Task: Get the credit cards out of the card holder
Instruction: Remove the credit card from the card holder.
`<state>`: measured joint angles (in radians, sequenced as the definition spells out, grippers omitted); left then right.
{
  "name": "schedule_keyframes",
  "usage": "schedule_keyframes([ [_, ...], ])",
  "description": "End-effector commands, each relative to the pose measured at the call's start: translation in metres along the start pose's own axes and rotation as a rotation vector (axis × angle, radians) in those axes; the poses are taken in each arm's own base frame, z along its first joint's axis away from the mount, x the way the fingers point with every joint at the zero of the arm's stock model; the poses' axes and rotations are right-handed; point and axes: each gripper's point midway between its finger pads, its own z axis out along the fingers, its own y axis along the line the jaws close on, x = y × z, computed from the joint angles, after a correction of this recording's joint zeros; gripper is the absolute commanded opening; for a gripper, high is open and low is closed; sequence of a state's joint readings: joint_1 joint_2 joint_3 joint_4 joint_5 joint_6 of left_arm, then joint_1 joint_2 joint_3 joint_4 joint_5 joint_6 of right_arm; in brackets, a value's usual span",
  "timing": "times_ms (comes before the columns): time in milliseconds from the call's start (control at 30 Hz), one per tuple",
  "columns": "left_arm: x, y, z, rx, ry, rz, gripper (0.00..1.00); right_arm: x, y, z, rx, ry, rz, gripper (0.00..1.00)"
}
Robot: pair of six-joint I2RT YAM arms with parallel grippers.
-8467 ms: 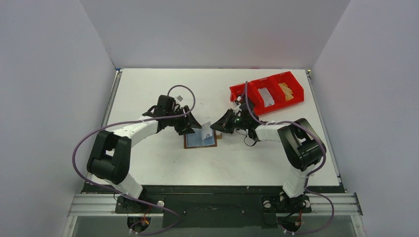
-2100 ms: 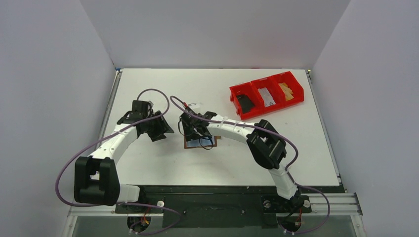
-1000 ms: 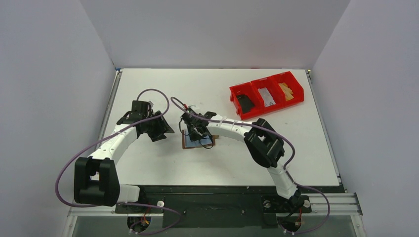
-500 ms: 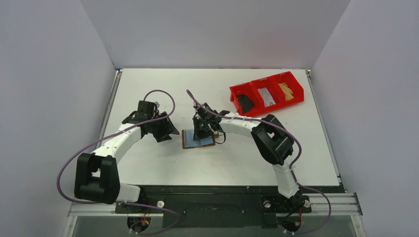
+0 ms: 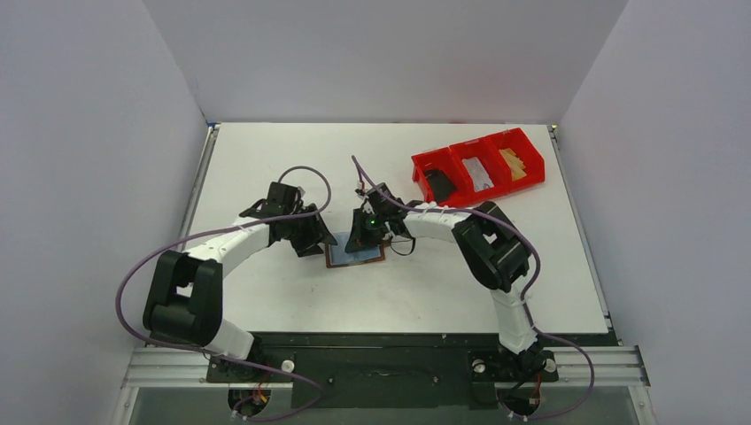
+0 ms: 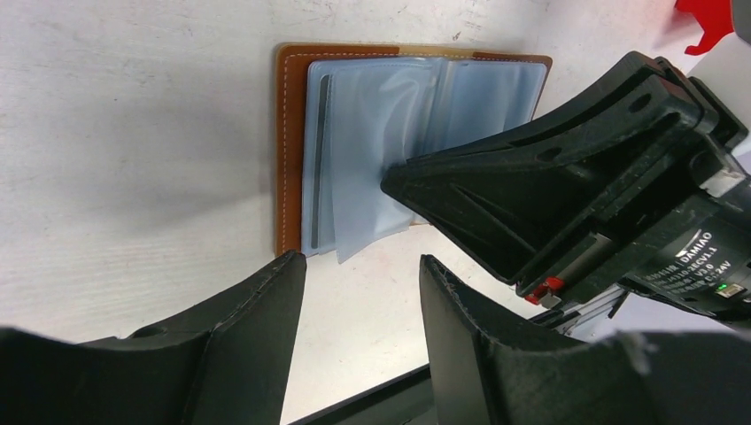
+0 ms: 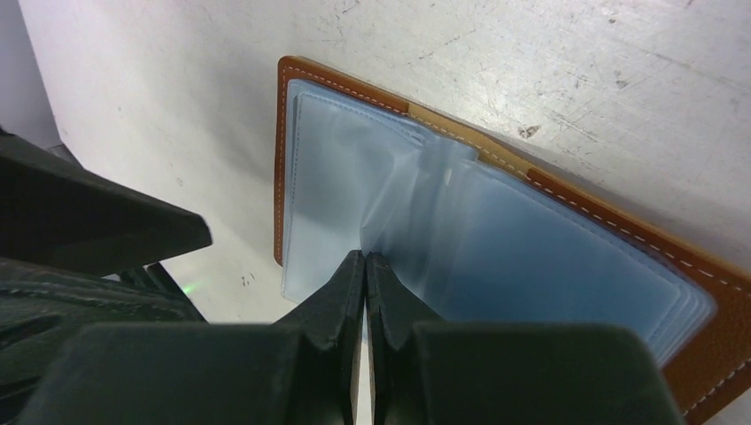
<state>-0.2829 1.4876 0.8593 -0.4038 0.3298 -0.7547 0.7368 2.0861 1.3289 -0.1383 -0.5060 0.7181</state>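
Lying open and flat on the white tabletop (image 5: 266, 159), the card holder (image 5: 357, 255) sits between the two arms, near the middle and a little toward the near edge. Its outer cover is tan-brown leather with a line of pale stitching along the border, and a paler tan strip runs down the spine. Inside is a stack of pale blue, translucent plastic sleeves fanned across both halves; several stand up loosely from the fold, as the left wrist view (image 6: 372, 150) and the right wrist view (image 7: 496, 239) show.

The right end effector (image 7: 365, 257) is fully closed, its fingertips pressed together and pointing down at the sleeves close to the fold. Whether a sleeve is pinched between them cannot be told.

The left end effector (image 6: 361, 261) stands partly open with nothing between its fingers, hanging just beside the holder's left edge.

A red bin (image 5: 492, 194) with three compartments sits well apart at the far right of the tabletop. A black card (image 5: 438, 184) lies in its left compartment; the other two hold a pale item and a tan item, too small to identify
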Motion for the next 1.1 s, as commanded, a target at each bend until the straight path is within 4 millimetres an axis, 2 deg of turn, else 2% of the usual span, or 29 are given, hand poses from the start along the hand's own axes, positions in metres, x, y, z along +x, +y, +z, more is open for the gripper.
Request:
schedule_keyframes([
  [0, -0.016, -0.026, 0.005, 0.078, -0.03, 0.014, 0.48, 0.013, -0.013, 0.011, -0.014, 0.037, 0.042, 0.0],
  [467, -0.015, -0.021, 0.029, 0.039, 0.001, 0.018, 0.46, 0.016, -0.034, 0.015, -0.025, 0.044, 0.114, 0.0],
  [733, -0.009, -0.018, 0.041, 0.034, 0.023, 0.012, 0.39, 0.019, -0.039, 0.018, -0.025, 0.052, 0.128, 0.0],
  [900, -0.006, -0.016, 0.049, 0.028, 0.037, 0.002, 0.28, 0.021, -0.04, 0.019, -0.024, 0.056, 0.134, 0.0],
  [1033, -0.006, -0.015, 0.05, 0.021, 0.034, -0.002, 0.12, 0.016, -0.035, 0.014, -0.031, 0.041, 0.126, 0.01],
  [1067, -0.006, -0.015, 0.049, 0.019, 0.031, -0.003, 0.04, 0.012, -0.031, 0.01, -0.034, 0.028, 0.12, 0.09],
])
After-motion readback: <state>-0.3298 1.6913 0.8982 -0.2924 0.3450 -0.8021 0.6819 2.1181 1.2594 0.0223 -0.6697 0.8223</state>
